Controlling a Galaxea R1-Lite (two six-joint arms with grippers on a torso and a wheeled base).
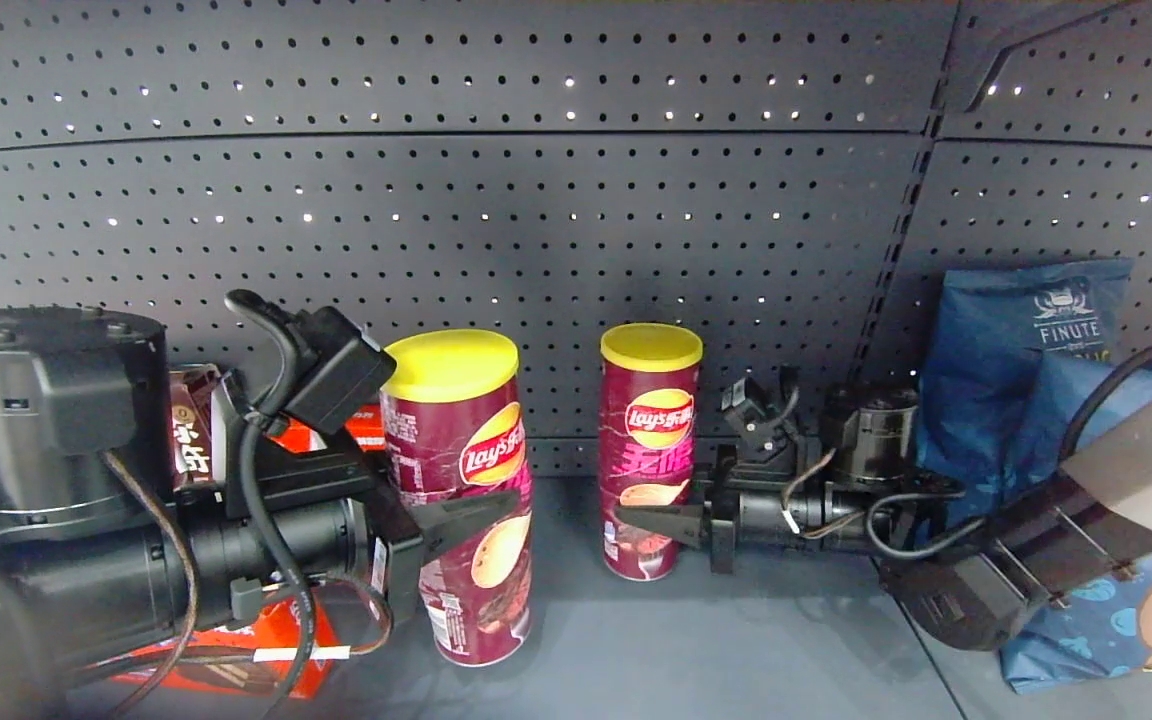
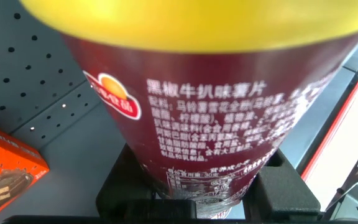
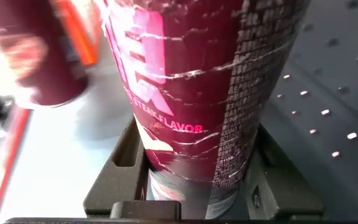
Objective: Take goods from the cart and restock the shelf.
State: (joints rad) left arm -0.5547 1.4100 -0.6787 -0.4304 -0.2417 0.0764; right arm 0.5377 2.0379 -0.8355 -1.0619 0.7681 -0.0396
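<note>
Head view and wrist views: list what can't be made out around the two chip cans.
- Orange box: head view, mostly behind the left arm.
- Blue snack bags: head view, right arm crosses them.
- Right chip can lid: right wrist view, cut off at the edge.
- Left chip can lid: left wrist view, blurred, cut by the edge.

Blue snack bags lean on the perforated back panel at right; orange boxes lie far left.

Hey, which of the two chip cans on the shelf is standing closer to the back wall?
The right can, in the right gripper, stands farther back. The left can, in the left gripper, stands farther forward.
</note>
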